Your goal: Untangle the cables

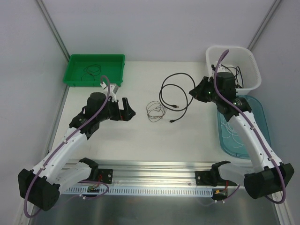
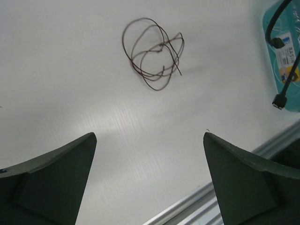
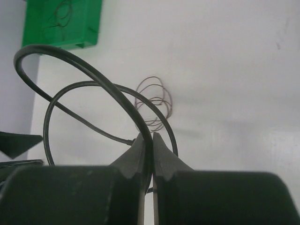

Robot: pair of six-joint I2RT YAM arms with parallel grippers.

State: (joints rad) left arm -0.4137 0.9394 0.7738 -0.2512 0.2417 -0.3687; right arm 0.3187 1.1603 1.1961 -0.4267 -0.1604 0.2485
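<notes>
- A white desk (image 1: 140, 140) is enclosed by pale walls (image 1: 164, 28); a green tray (image 1: 79, 80) is set at 10 o'clock, a white basket (image 1: 232, 48) at 2 o'clock and a teal tray (image 1: 258, 112) at 3 o'clock.
- The left tool (image 2: 149, 137) is spread wide, high over the desk, with nothing gripped; a thin wire coil (image 2: 154, 54) is seen ahead at centre.
- The right tool (image 3: 147, 139) is pinched on the black cable (image 3: 93, 79), which is looped at 1 o'clock of the coil.

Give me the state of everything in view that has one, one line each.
Left gripper: open, empty, above the white table.
Right gripper: shut on the thick black looped cable.
Thick black looped cable: gripped at one loop.
Thin dark wire coil: loose on the table, untouched.
Green plastic tray: holds a small wire loop.
White plastic basket: holds black cords.
Teal tray: holds a thin white cord.
</notes>
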